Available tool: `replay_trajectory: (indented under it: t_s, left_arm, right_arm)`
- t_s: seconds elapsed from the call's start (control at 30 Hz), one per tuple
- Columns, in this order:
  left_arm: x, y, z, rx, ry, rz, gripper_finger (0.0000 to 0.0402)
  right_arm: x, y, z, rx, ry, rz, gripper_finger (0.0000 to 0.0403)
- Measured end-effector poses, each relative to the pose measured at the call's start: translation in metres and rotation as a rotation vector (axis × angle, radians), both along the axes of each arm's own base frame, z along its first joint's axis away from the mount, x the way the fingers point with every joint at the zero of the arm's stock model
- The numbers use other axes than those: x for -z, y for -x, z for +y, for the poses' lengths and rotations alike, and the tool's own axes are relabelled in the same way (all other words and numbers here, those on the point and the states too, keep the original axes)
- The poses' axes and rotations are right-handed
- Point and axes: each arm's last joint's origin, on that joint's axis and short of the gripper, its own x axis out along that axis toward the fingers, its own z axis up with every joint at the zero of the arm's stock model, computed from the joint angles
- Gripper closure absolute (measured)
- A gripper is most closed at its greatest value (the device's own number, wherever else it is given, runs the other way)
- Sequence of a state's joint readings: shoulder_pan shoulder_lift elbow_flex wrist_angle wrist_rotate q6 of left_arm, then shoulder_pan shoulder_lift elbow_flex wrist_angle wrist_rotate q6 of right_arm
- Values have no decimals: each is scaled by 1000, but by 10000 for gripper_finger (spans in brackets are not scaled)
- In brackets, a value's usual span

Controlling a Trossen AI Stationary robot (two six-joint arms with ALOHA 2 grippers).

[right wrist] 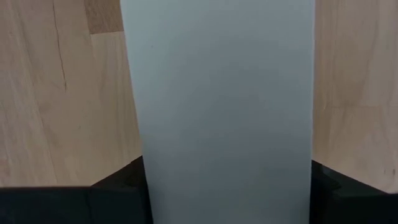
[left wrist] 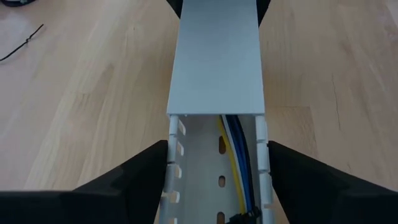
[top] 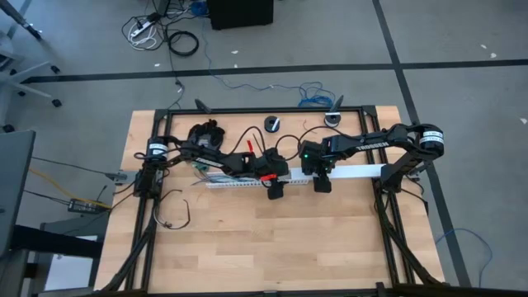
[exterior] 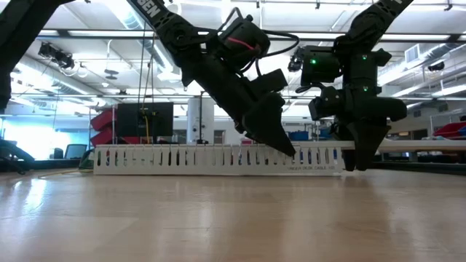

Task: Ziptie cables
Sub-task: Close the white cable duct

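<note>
cables (left wrist: pixel 239 155) mostly hidden under duct cover (left wrist: pixel 216 59)

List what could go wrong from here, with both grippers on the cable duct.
1. The left gripper straddles the open slotted duct where the wires lie; closing further might flex the thin walls or pinch the wires.
2. The right gripper straddles the duct cover; if the arms move unevenly, the cover could jam or twist.
3. The wires run under the cover's edge and may snag if it slides.
</note>
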State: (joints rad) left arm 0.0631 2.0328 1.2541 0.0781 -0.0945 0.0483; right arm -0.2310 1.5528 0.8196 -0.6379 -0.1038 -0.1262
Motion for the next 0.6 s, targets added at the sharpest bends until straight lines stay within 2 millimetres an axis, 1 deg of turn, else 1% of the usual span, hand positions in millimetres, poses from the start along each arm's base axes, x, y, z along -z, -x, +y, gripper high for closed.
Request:
replay_trajectory:
  t_s: [0.6]
  left_arm:
    - [-2,-2,0,35,-4,-27,143]
  right_arm:
    - [0,0,0,-3,-4,-3,180]
